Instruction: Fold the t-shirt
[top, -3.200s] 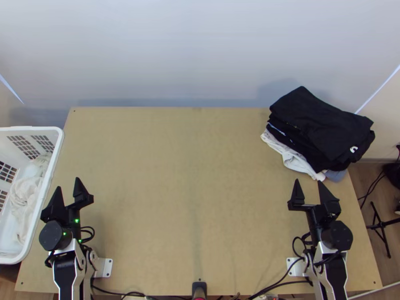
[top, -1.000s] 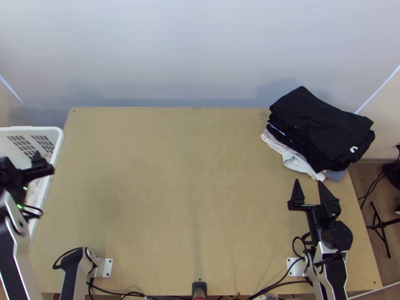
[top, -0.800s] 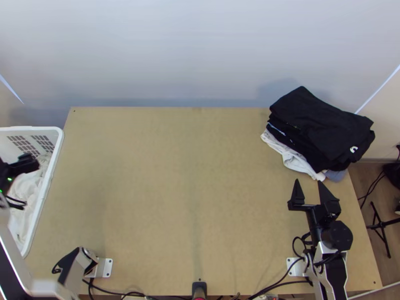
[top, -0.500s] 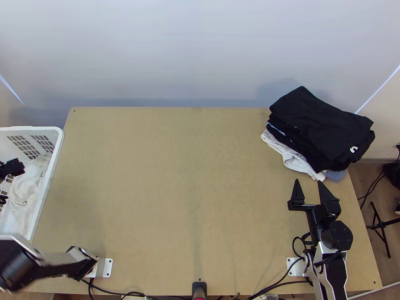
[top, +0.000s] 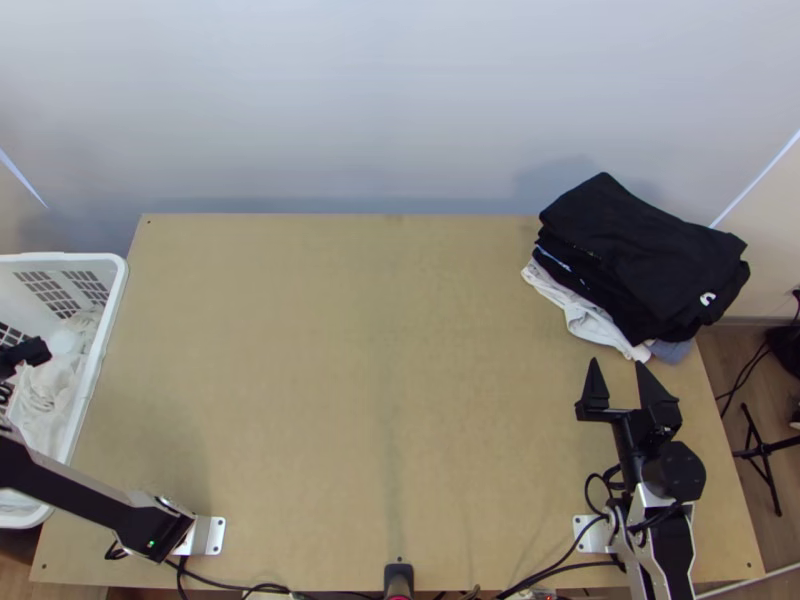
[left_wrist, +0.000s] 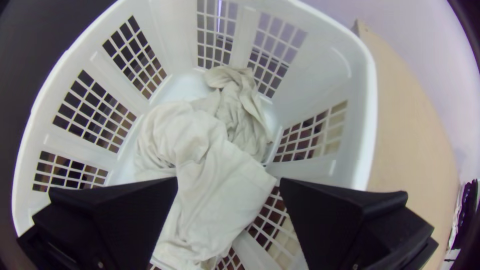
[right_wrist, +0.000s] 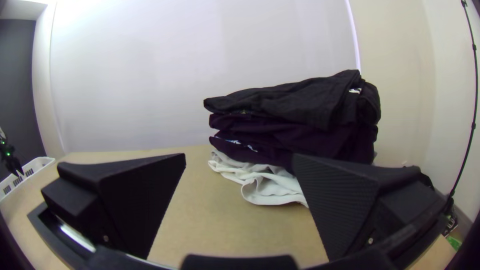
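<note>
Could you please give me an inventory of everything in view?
Laundry basket: one, white, at the table's left side
Bunched cloth: count unclear, off-white, inside the basket
Stack of folded clothes: one, black above, white and grey-blue below, far right corner
Table: one, light wood, centre
Stand: one, black, floor at right
Cables: several, black, around the arm bases
Left arm: one, black and silver, reaching over the basket
Right arm: one, black and silver, near right
Left fingers: two, black, over the basket
Right fingers: two, black, near the stack
</note>
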